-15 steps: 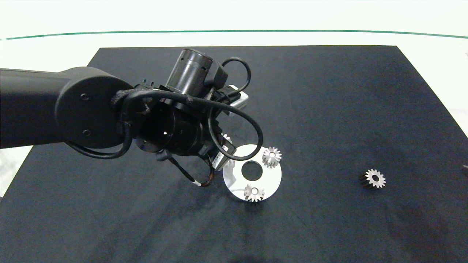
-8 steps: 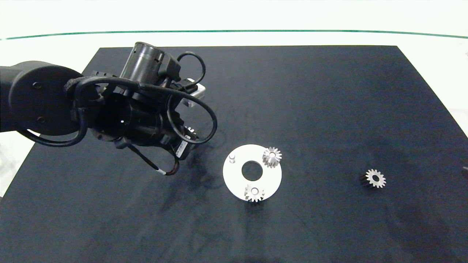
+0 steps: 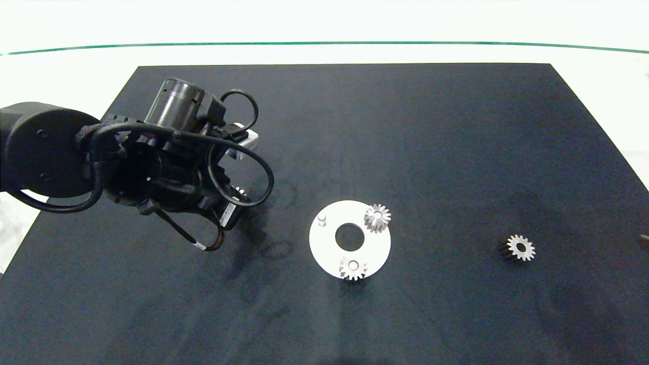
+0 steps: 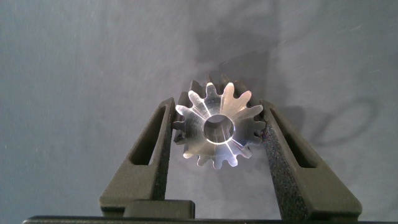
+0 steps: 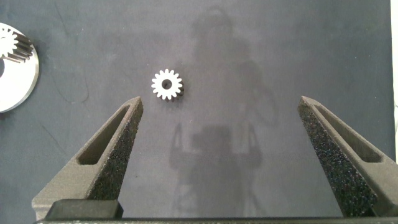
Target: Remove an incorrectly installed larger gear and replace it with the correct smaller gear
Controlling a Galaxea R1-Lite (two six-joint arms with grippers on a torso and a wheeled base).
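Moving away from the round plate (image 3: pixel 376 248), my left claw (image 4: pixel 217 134) is clamped on the larger gear (image 4: pixel 219 131). My right claw (image 5: pixel 219 134) is wide apart, near the smaller gear (image 5: pixel 166 84).

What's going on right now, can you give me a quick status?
Left gripper shut on the larger gear, held over the mat left of the disc. Right gripper open above the smaller gear. Peg bare, nothing blocking.

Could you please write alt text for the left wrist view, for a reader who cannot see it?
The left gripper is shut on the larger gear, a silver spur gear with long tapered teeth and a fairly wide centre hole, clamped between its two grey fingers. Behind it lies only the dark mat, carrying the gear's shadow.
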